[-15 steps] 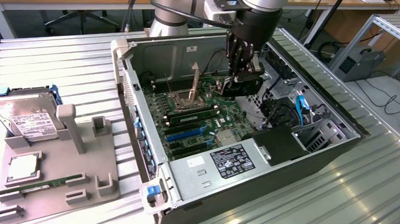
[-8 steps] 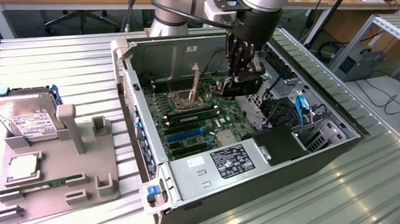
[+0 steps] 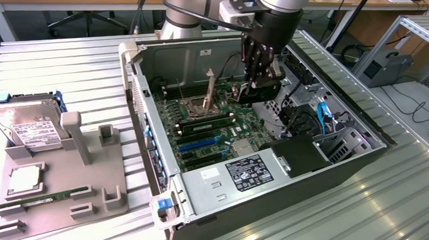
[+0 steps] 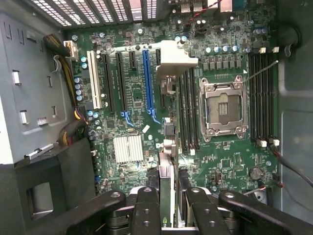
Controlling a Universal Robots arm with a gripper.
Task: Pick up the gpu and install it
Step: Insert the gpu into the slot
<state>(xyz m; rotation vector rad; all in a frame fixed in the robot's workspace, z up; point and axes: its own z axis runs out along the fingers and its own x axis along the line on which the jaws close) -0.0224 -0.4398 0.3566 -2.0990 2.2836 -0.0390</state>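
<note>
Gripper (image 3: 261, 85): fingers clamped on the gpu (image 3: 265, 92), held edge-on | Position: above motherboard (image 3: 221, 128) inside open computer case (image 3: 358, 159), not seated.

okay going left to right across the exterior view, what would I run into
Hard drive in its blue caddy → grey parts holder → open computer case → motherboard → gripper holding the gpu → blue cable.

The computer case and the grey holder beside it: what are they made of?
The computer case looks like sheet metal: thin folded walls, dull silver inside, black outside. The grey holder looks like matte plastic, perhaps printed: chunky, blocky posts with no shine.
</note>
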